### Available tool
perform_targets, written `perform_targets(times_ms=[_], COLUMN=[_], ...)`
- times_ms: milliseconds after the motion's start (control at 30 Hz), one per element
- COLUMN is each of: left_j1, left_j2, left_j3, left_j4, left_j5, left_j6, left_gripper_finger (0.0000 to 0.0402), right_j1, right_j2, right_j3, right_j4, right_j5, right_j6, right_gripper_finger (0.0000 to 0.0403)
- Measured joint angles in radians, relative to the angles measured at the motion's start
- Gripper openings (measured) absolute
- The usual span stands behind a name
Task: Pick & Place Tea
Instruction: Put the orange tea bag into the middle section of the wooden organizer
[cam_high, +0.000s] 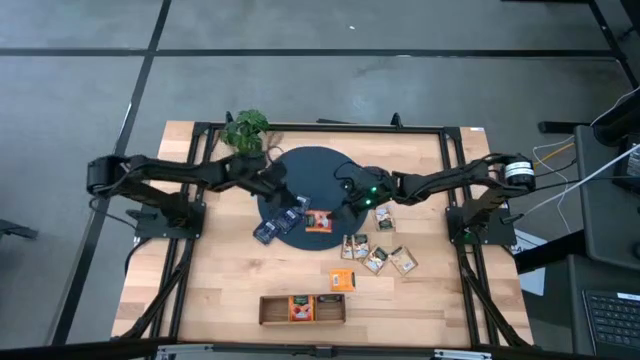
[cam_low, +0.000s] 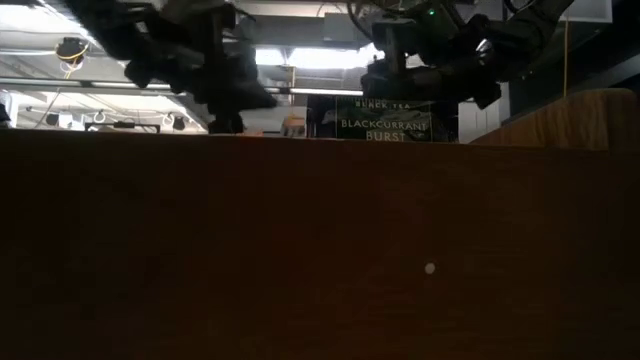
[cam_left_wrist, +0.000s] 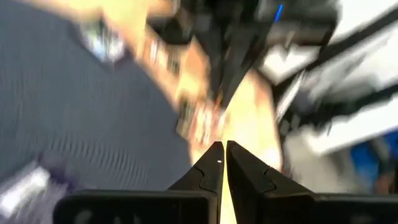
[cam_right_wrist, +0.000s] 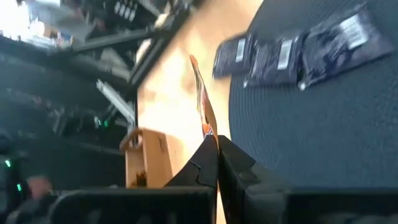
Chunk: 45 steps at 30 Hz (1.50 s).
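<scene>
Right gripper fingers pinching orange tea sachet edge, above mat

Two dark, near-black jointed arms, the left arm and the right arm, are built of slim tubular links between chunkier joint housings. Each stands on a black base block bolted to the black metal frame. A silver-and-white round cap marks the right arm's shoulder joint, with pale cables trailing from it. A small green light glows near the right wrist. Each arm's black fingers are flat, wedge-shaped plates tapering to narrow tips, stepped along their inner edges
</scene>
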Motion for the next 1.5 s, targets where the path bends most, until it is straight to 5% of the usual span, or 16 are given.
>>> perform_targets(times_ms=[200, 700, 1067, 1233, 1500], left_j1=[-0.040, -0.062, -0.069, -0.069, -0.078], left_j2=[-0.014, -0.012, -0.012, -0.012, -0.012], left_j3=[-0.110, -0.115, -0.115, -0.115, -0.114], left_j4=[0.361, 0.316, 0.257, 0.259, 0.294], left_j5=[-0.189, -0.188, -0.155, -0.148, -0.149], left_j6=[-0.181, -0.163, -0.160, -0.160, -0.135], left_gripper_finger=[0.0023, 0.0128, 0.0143, 0.0120, 0.0010], right_j1=[-0.011, -0.030, -0.034, -0.034, -0.034], right_j2=[-0.024, -0.025, -0.028, -0.028, -0.028], right_j3=[0.019, 0.048, 0.048, 0.048, 0.048], right_j4=[0.044, 0.055, 0.112, 0.113, 0.116], right_j5=[0.040, 0.059, 0.056, 0.056, 0.074], right_j6=[0.055, 0.057, 0.060, 0.060, 0.058], right_gripper_finger=[0.0003, 0.0003, 0.0003, 0.0003, 0.0006])
